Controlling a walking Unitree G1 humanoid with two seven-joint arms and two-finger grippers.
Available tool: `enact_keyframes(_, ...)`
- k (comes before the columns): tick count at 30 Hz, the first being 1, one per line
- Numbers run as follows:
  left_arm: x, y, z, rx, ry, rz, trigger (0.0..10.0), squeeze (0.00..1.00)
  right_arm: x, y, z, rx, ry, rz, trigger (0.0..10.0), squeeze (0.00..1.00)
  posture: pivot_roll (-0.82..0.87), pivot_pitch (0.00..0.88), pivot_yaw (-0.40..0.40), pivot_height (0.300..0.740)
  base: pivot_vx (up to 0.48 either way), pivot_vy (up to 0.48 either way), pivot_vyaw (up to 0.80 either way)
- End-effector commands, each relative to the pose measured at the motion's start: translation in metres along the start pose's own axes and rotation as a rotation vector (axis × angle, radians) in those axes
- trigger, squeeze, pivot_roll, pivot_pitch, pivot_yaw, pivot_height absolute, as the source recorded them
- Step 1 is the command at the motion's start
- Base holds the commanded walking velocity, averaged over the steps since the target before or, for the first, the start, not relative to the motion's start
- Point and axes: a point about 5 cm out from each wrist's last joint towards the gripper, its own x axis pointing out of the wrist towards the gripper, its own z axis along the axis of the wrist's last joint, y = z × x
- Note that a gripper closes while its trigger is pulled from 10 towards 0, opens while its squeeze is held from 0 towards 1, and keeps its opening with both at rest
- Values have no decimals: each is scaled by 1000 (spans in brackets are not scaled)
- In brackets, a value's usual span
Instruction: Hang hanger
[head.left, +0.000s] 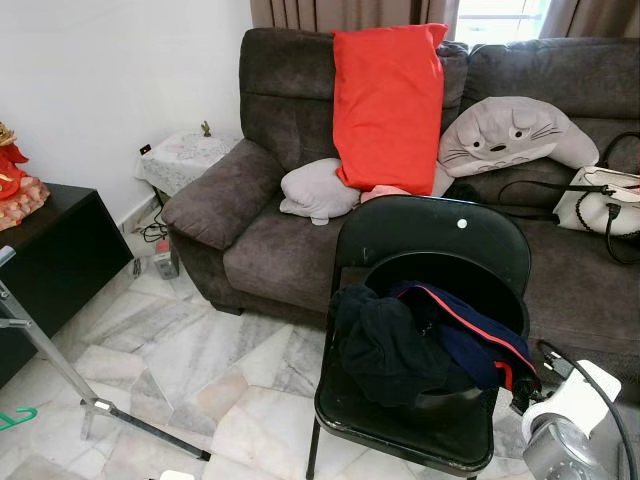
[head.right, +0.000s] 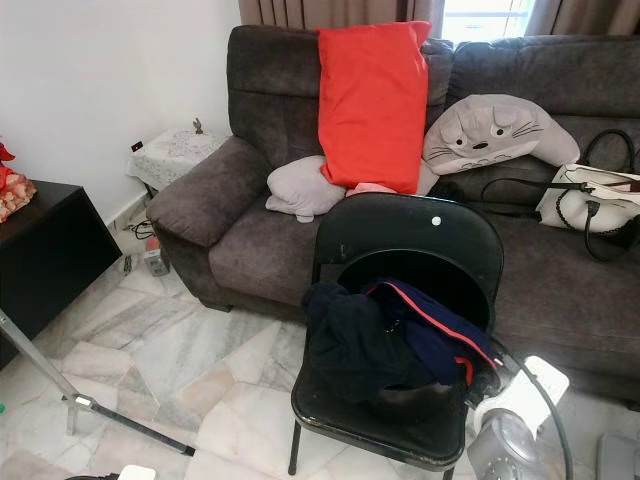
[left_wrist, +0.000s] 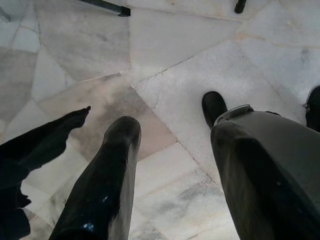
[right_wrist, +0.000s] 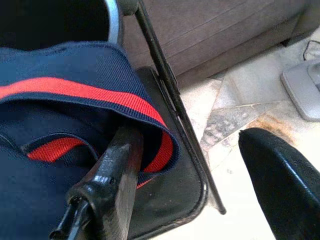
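Firstly, left eye view: a black folding chair stands before a dark grey sofa on a marble floor, with a heap of dark clothes on its seat. The silver right arm comes in at the chair's near corner, so the clothes lie just ahead of the right pincer. The green hanger, of which a curved end is in frame, hangs above the floor far across from that pincer, well apart from it, near a slanting silver rack pole. Red cushion and grey plush toy sit on the sofa beyond the chair. Right eye view: same layout; the hanger cannot be made out here. Left wrist view: left pincer hangs above bare marble, fingers apart, nothing between them; a black bar and a black chair foot lie farther out ahead of the tips. Right wrist view gives the close detail that the eye views lack: right pincer has its fingers apart, one finger touching the red-striped hem of a navy garment on the chair seat, the other finger out past the seat edge over the floor. Not clamped on anything.
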Motion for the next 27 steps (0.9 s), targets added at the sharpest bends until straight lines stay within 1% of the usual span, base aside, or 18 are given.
enact_keyframes(1,-1,6,0,5,2,17,10000,0,2,5,-1,-30,14,23,10000,0,-113,0,101,740,0,0,0)
enact_keyframes(3,-1,7,0,7,2,17,10000,0,6,6,5,-55,-13,31,10000,0,-110,0,103,740,0,0,0)
enact_keyframes(7,-1,7,0,10,2,18,10000,0,9,6,12,-99,-60,41,10000,0,-111,0,106,740,0,0,0)
enact_keyframes(11,-1,7,0,12,2,18,10000,0,10,9,17,-105,-103,73,10000,0,-110,0,106,740,0,0,0)
enact_keyframes(12,-1,7,0,12,2,18,10000,0,8,13,18,-103,-131,114,10000,0,-107,0,106,740,0,0,0)
enact_keyframes(14,-1,7,0,13,2,17,10000,0,7,15,16,-96,-130,141,10000,0,-109,0,107,740,0,0,0)
enact_keyframes(19,-1,7,0,20,3,13,10000,0,4,14,-5,-134,-64,155,10000,0,-109,0,110,740,0,0,0)
enact_keyframes(27,-1,7,1,28,0,14,10000,0,6,13,-7,-149,-67,175,10000,0,-106,0,109,740,0,0,0)
